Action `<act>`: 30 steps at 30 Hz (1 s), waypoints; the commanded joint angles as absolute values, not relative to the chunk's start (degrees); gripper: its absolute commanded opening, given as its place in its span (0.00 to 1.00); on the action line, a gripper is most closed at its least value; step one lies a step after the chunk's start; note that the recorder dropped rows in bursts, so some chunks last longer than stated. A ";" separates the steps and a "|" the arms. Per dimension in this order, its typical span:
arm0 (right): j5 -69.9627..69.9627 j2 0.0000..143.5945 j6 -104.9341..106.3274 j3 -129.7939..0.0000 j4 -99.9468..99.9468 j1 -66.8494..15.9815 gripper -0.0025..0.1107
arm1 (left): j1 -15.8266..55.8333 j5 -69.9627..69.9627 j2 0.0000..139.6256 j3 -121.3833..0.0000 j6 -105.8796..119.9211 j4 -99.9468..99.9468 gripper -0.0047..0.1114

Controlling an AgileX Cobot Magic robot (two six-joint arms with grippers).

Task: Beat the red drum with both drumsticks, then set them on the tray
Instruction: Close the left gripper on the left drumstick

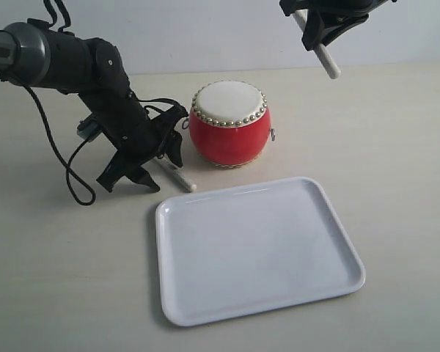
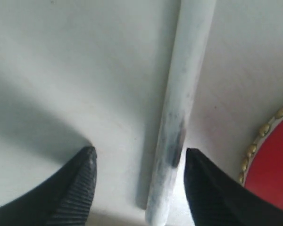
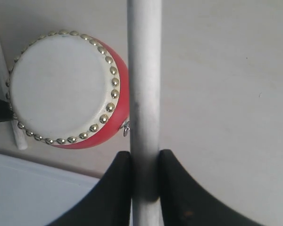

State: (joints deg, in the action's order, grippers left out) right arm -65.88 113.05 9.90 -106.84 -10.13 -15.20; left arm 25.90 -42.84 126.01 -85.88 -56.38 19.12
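The red drum (image 1: 229,123) stands upright on the table behind the white tray (image 1: 253,246). One pale drumstick (image 1: 176,177) lies on the table left of the drum. My left gripper (image 1: 150,158) is low over it, open, its jaws straddling the stick (image 2: 179,117) without closing on it. High at the back right, my right gripper (image 1: 319,29) is shut on the second drumstick (image 1: 324,59), held in the air. In the right wrist view that stick (image 3: 144,94) runs between the fingertips (image 3: 174,179), with the drum (image 3: 66,89) to its left.
The tray's corner (image 3: 23,188) lies close to the drum. A black cable (image 1: 66,165) loops from the left arm down to the table. Bare table surrounds the tray on the right and front.
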 commanded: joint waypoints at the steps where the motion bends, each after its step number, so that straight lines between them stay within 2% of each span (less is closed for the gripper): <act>1: -64.86 112.98 10.37 -107.41 -10.53 -14.90 0.02 | 25.35 -43.13 126.68 -85.61 -56.18 17.86 0.50; 11: -64.45 112.98 10.48 -107.41 -10.40 -14.90 0.02 | 21.89 -44.34 126.68 -85.83 -53.78 18.74 0.50; 30: -64.36 112.98 10.85 -107.41 -10.55 -14.90 0.02 | 23.34 -46.77 126.68 -94.05 -52.38 18.30 0.50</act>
State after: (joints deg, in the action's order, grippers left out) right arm -65.04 113.05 10.52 -106.84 -10.40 -15.20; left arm 23.23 -44.93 127.03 -91.17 -51.92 20.61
